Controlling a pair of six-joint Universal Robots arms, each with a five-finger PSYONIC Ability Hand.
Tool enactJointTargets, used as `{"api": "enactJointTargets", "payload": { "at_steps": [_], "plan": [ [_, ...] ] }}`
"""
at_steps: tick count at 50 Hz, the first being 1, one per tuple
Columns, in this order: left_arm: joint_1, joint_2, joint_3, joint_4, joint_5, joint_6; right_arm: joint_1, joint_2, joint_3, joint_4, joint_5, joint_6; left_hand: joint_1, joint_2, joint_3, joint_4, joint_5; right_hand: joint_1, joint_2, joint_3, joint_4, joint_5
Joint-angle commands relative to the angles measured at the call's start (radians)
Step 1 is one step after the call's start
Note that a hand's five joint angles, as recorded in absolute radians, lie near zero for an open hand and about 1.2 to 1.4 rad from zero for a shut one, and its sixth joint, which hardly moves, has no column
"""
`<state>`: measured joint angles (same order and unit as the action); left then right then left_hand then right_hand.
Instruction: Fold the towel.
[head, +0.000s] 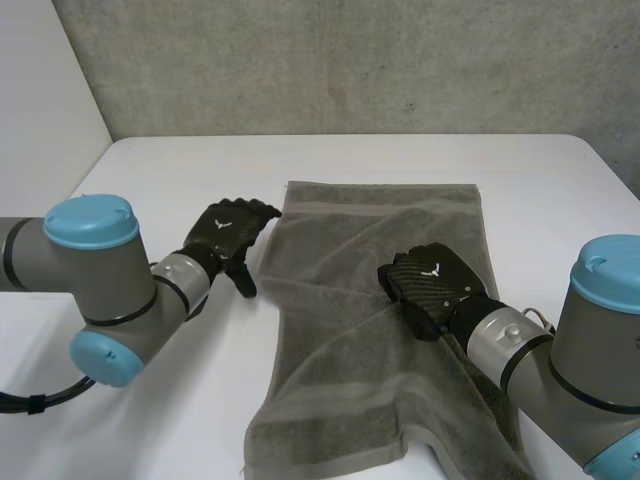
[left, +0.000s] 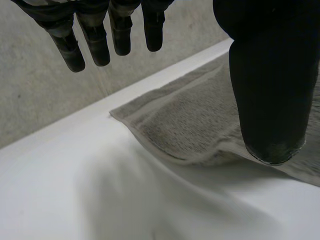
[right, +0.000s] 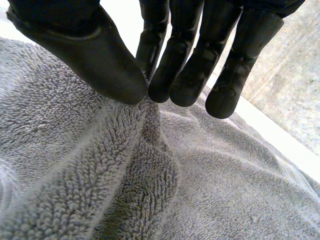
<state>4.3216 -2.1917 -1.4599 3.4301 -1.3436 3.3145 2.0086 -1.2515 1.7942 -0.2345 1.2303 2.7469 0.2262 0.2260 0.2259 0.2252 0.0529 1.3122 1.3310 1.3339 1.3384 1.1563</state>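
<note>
The grey towel (head: 380, 230) lies rumpled across the middle of the white tabletop (head: 180, 170), its near end bunched towards the robot. The right hand (head: 430, 285) sits on the towel's right-hand part. In its wrist view the thumb and fingers (right: 182, 75) close together on a raised ridge of the towel (right: 150, 175). The left hand (head: 228, 235) hovers just beside the towel's left edge near the far corner, with its fingers (left: 95, 45) straight, spread from the thumb and holding nothing, and the towel's slightly lifted edge (left: 190, 125) lies under the thumb.
</note>
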Motion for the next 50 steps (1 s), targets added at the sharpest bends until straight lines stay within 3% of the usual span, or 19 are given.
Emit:
{"api": "enactJointTargets", "payload": {
  "at_steps": [1,7,18,29,32,34,37,41,45,50],
  "plan": [
    [0.001,-0.075,0.068,0.044,0.040,0.014,-0.007,-0.002,0.013,0.004,-0.005,-0.003,0.067,0.067,0.067,0.068,0.065,0.084,0.065,0.062,0.058,0.065],
    [0.000,-0.103,0.086,0.014,0.086,0.016,-0.027,-0.005,0.013,0.004,-0.005,-0.003,0.084,0.084,0.085,0.085,0.083,0.084,0.065,0.062,0.058,0.065],
    [0.001,-0.120,0.092,0.001,0.087,0.017,-0.031,-0.006,0.010,0.004,-0.006,-0.003,0.102,0.102,0.102,0.103,0.101,0.084,0.065,0.062,0.058,0.065],
    [-0.002,-0.168,0.130,0.011,0.089,0.036,-0.036,-0.008,0.010,0.003,0.001,0.004,0.299,0.299,0.299,0.299,0.297,0.084,0.065,0.062,0.058,0.065],
    [-0.019,-0.181,0.136,0.012,0.089,0.071,-0.037,-0.008,0.008,0.003,0.003,0.005,0.442,0.443,0.443,0.443,0.441,0.084,0.065,0.062,0.058,0.065],
    [-0.033,-0.191,0.138,0.017,0.090,0.103,-0.037,-0.011,0.005,0.003,0.011,0.008,0.705,0.705,0.705,0.706,0.704,0.084,0.065,0.062,0.058,0.065],
    [-0.034,-0.194,0.136,0.017,0.089,0.112,-0.037,-0.017,-0.001,0.003,0.012,0.010,0.830,0.830,0.830,0.831,0.829,0.084,0.065,0.062,0.058,0.065],
    [-0.034,-0.188,0.129,0.014,0.093,0.119,-0.036,-0.025,-0.009,0.004,0.014,0.008,1.169,1.169,1.169,1.170,1.168,0.084,0.065,0.062,0.058,0.065],
    [-0.039,-0.166,0.112,0.018,0.115,0.117,-0.031,-0.038,-0.022,0.006,0.015,0.010,1.170,1.170,1.170,1.171,1.169,0.084,0.065,0.062,0.058,0.065],
    [-0.042,-0.021,0.049,0.086,0.187,0.117,-0.031,-0.063,-0.041,0.012,0.027,0.019,1.170,1.170,1.170,1.171,1.169,0.084,0.065,0.062,0.058,0.065]
  ]
}}
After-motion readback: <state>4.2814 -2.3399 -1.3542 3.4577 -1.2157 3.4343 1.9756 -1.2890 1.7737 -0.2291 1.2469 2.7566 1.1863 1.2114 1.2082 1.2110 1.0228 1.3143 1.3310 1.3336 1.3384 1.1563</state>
